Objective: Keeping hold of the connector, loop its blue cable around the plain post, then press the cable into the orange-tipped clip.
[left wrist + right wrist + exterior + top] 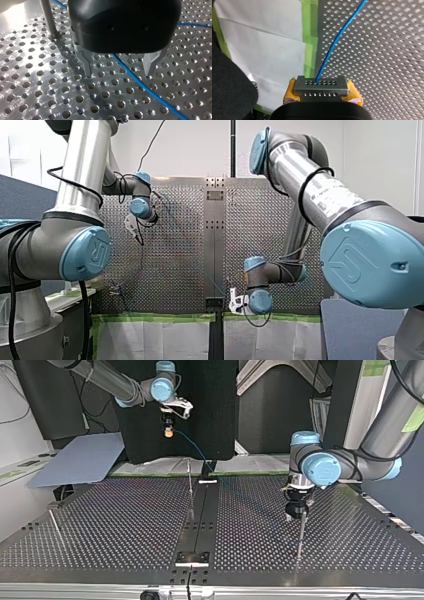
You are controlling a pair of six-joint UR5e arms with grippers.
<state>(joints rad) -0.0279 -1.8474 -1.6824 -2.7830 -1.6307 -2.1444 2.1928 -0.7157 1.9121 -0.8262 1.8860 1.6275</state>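
Right end effector [322, 93] clamped on connector [321, 86], held above the table [37, 95]; left end effector [119, 72] open, straddling blue cable [140, 83] beside plain post [48, 20]; looping judged in hand; next, carry cable around post.

Grey slotted connector [321, 87] held aloft, blue cable [337, 42] trailing from it.

light: bright | glare: table [20, 22] (left wrist view) | shadow: beside left claw [118, 74]
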